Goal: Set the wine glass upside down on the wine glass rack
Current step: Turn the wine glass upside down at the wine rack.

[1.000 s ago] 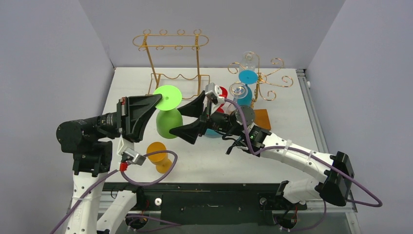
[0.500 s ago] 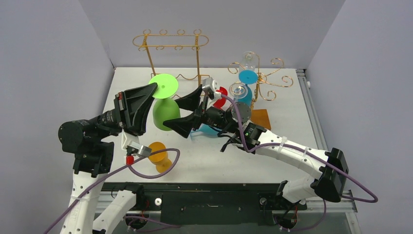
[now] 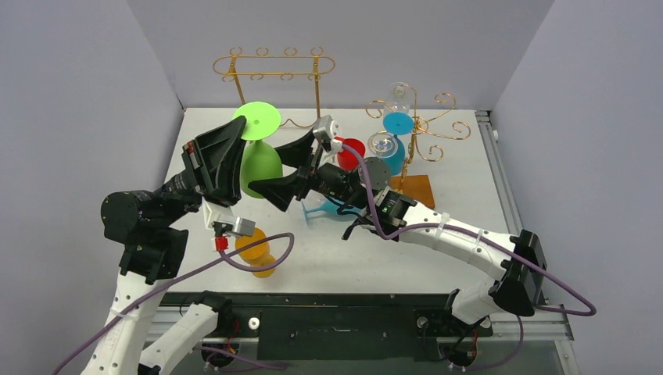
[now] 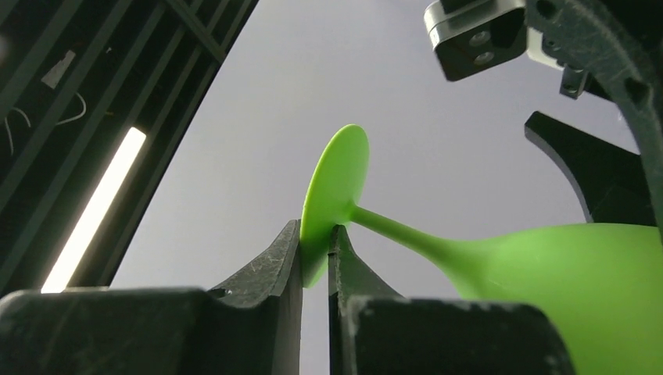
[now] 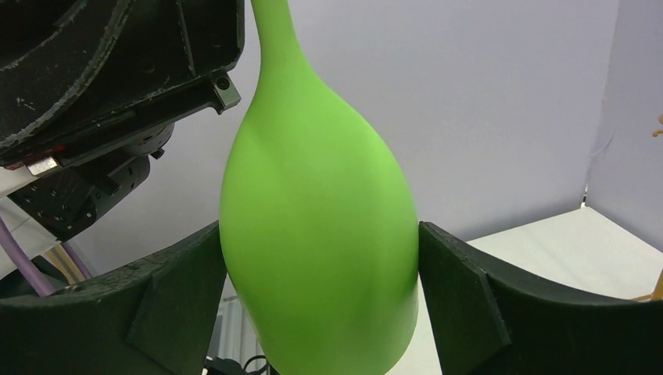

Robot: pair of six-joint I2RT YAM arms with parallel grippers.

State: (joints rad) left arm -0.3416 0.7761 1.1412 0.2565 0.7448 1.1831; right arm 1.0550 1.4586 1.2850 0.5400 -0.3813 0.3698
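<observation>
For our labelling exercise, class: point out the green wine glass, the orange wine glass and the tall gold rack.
green wine glass point(image 3: 260, 168), top external view, on its bowl.
orange wine glass point(image 3: 252, 244), top external view, on its round face.
tall gold rack point(image 3: 317, 94), top external view, on its right post.

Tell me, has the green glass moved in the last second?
Yes. In the overhead view the green glass has shifted away from the arms' bases and slightly left, toward the gold rack at the back of the table.
</observation>
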